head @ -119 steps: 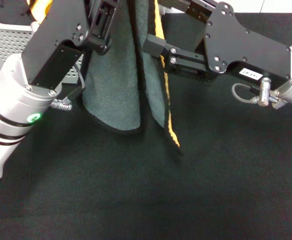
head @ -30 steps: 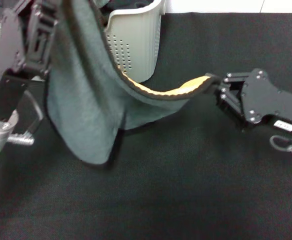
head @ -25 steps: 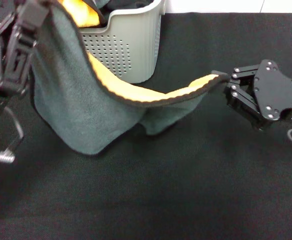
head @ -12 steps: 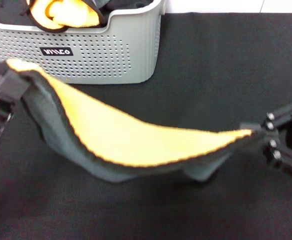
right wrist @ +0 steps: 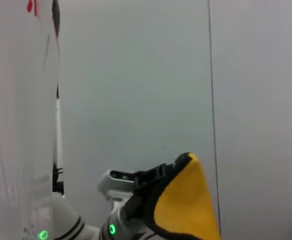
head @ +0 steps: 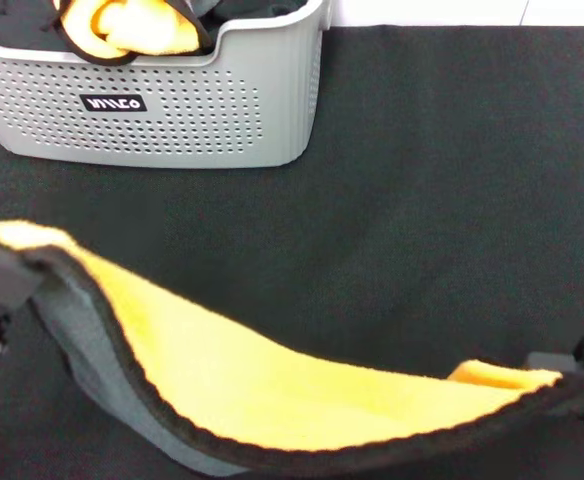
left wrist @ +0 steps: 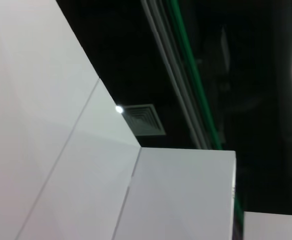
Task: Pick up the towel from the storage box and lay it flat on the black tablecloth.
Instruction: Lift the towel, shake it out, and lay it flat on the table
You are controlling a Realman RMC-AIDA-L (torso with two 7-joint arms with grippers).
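The towel (head: pixel 272 385) hangs stretched between my two grippers, high over the black tablecloth (head: pixel 452 180), near its front edge. Its yellow-orange reverse faces up, and the grey-green side shows at the lower left under the black border. My left gripper (head: pixel 0 268) is shut on the towel's left corner at the view's left edge. My right gripper (head: pixel 570 378) is shut on the right corner at the lower right. The right wrist view shows the yellow left corner held in my left gripper. The storage box (head: pixel 212 110) stands at the back left.
A bunched yellow-orange cloth with a dark edge (head: pixel 122 25) lies in the storage box. The tablecloth stretches bare to the right of the box. The left wrist view shows only ceiling and wall panels.
Both grippers have moved toward the front of the table and farther apart, carrying the towel away from the storage box. The towel has spread wider, with more of its yellow side showing.
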